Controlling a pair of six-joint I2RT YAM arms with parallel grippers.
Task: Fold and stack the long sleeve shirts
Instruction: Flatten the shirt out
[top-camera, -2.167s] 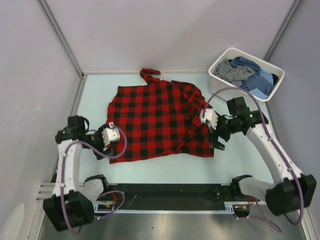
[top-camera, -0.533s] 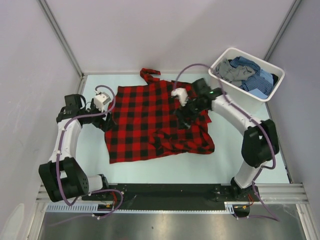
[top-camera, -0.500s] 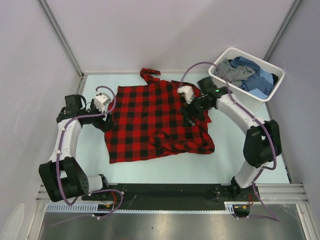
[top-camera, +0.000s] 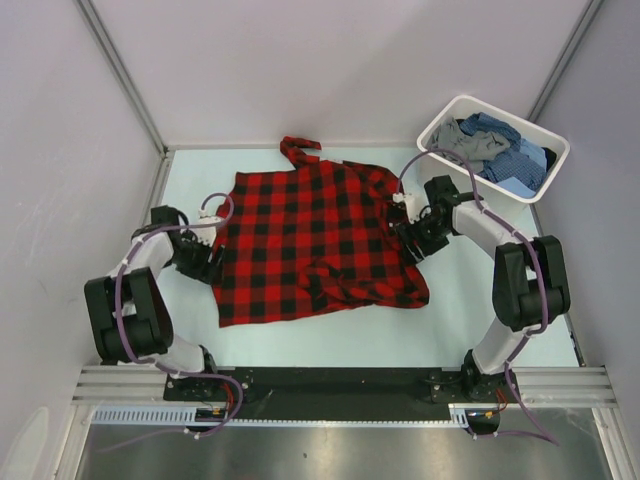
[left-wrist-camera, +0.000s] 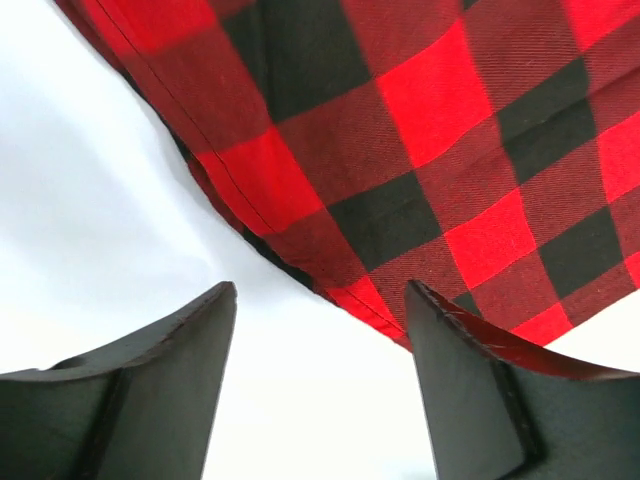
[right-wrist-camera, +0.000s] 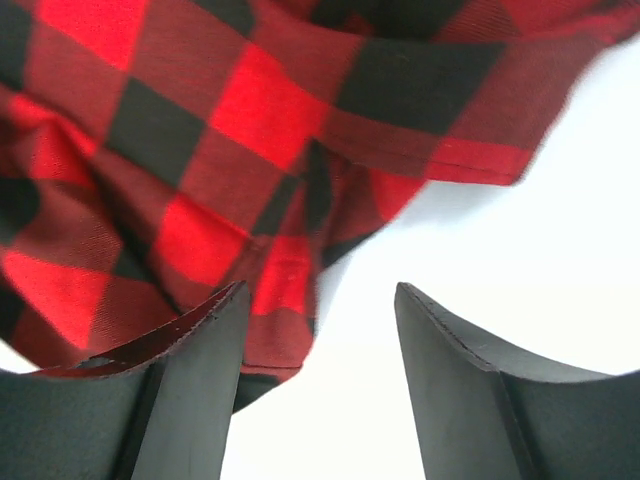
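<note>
on the pale table (top-camera: 470, 310), the red check shirt (top-camera: 315, 240) lies spread out. my right gripper (top-camera: 412, 240) is back from its middle to the right edge and my left gripper (top-camera: 205, 264) has dropped to the left edge, both open and empty, so i judge a fold comes next.

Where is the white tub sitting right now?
In the top external view the white tub sits at the far right corner of the table, just beyond the right gripper, holding blue and grey shirts.

The shirt (top-camera: 320, 235) is soft woven cloth, not shiny. The desk (top-camera: 330, 338) under the shirt is smooth and pale. The tub (top-camera: 552, 172) near the shirt is smooth white plastic.
</note>
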